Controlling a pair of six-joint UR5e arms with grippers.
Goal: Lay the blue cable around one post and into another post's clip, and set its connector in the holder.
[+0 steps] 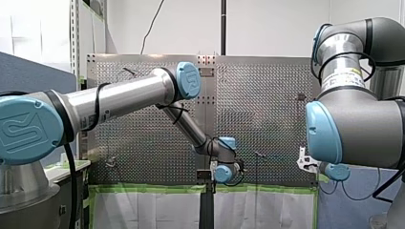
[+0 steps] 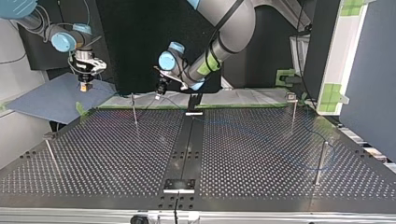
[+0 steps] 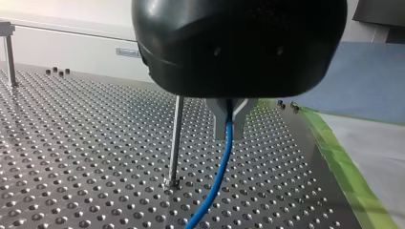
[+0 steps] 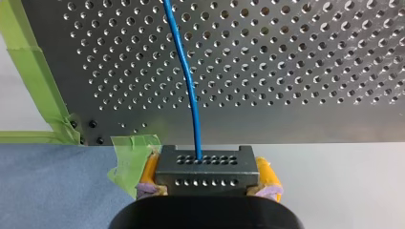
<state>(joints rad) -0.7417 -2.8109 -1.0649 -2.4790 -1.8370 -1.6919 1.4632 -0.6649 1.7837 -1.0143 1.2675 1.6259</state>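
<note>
Several thin posts [image 2: 134, 109] stand on the perforated tabletop [image 2: 116, 158], edged with green tape [image 4: 28, 71]. My left tool [image 3: 229, 131] clenches the blue cable [image 3: 216, 179] beside one post; my right tool [image 4: 207, 175] grasps its connector [image 4: 206, 164].

Green tape [image 4: 36, 71] edges the perforated table [image 4: 286, 126], beside a blue sheet [image 4: 47, 191].

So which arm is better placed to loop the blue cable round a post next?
Probably left. My left gripper pinches the thin blue cable right beside a slim metal post; my right gripper holds the grey block-shaped connector out past the perforated metal table's edge.
</note>
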